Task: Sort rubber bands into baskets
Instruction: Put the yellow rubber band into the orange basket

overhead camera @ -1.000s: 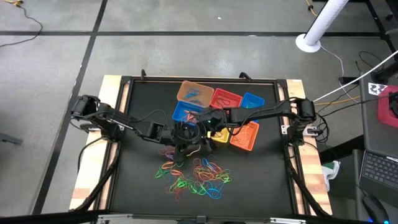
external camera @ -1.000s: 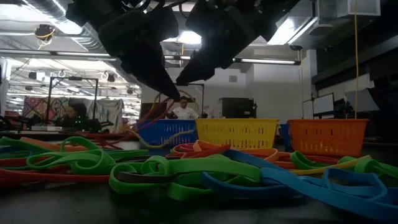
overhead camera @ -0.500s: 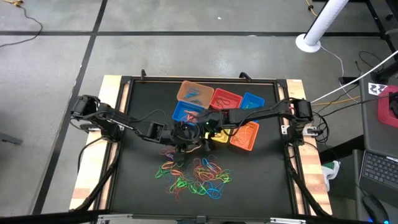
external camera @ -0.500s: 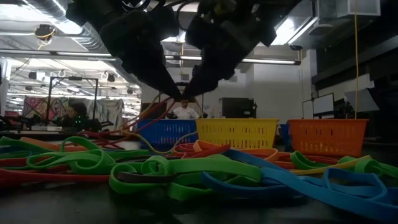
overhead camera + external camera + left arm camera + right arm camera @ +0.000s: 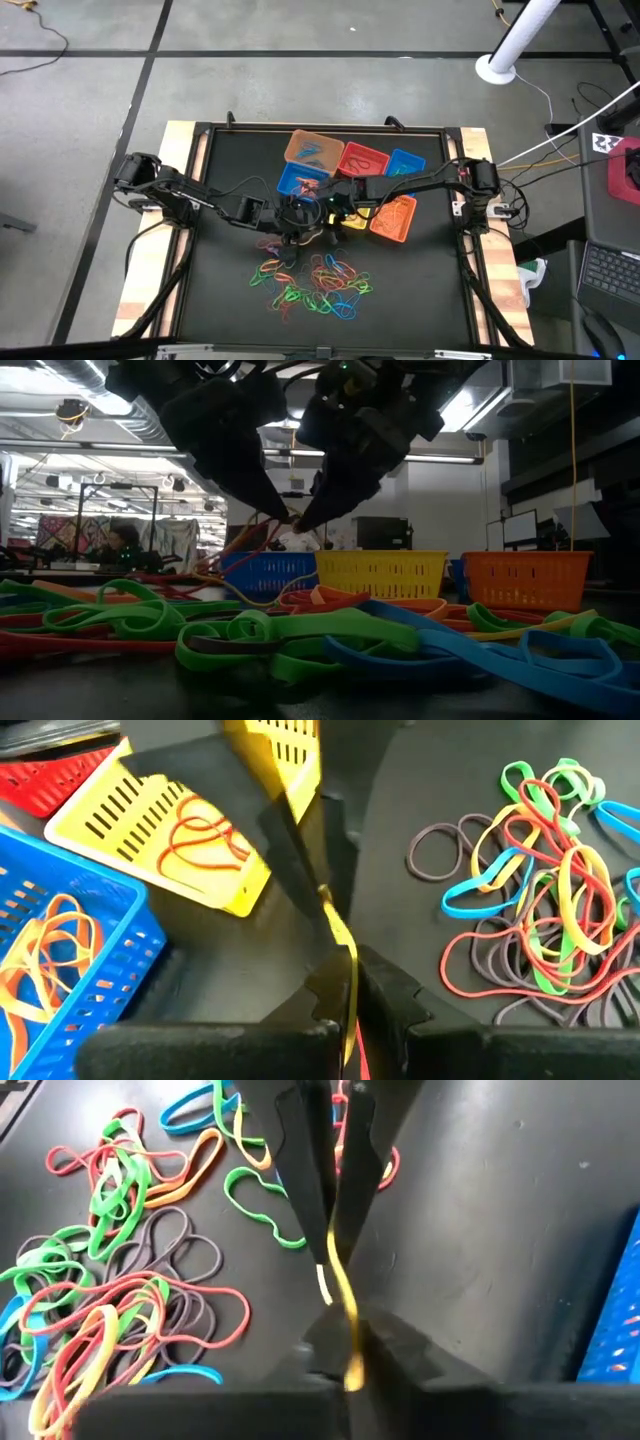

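My left gripper (image 5: 293,213) and my right gripper (image 5: 312,207) meet tip to tip above the table's middle, each shut on one yellow rubber band (image 5: 338,932). In the low view the left gripper (image 5: 281,516) and the right gripper (image 5: 304,520) slant down toward each other. Red and orange strands (image 5: 238,544) hang below them to the table. A pile of rubber bands (image 5: 316,280) in several colours lies toward the near edge. The baskets stand behind: tan-orange (image 5: 312,147), red (image 5: 362,160), two blue (image 5: 406,162) (image 5: 296,180), yellow (image 5: 352,216), orange (image 5: 394,218). My left gripper pinches the yellow band's one end (image 5: 348,970) between its two fingers, slanting down from the table's left. The band runs on from its tips to the other gripper, clear of the table. A red strand (image 5: 362,1058) shows beside it. My right gripper pinches the same band's other end (image 5: 346,1318) between its two fingers, slanting down from the table's right. The band runs up from its tips (image 5: 330,1248) to the left gripper's fingers (image 5: 308,1160), lifted clear of the table.
The yellow basket (image 5: 170,840) holds red-orange bands and the near blue basket (image 5: 60,950) holds orange ones, both right beside the grippers. A purple band (image 5: 440,852) lies apart from the pile. Bare black mat lies to the left and right of the pile.
My right gripper has sunk a little toward the left gripper's tips and has shut on the yellow band that the left gripper holds. The left arm has kept still.
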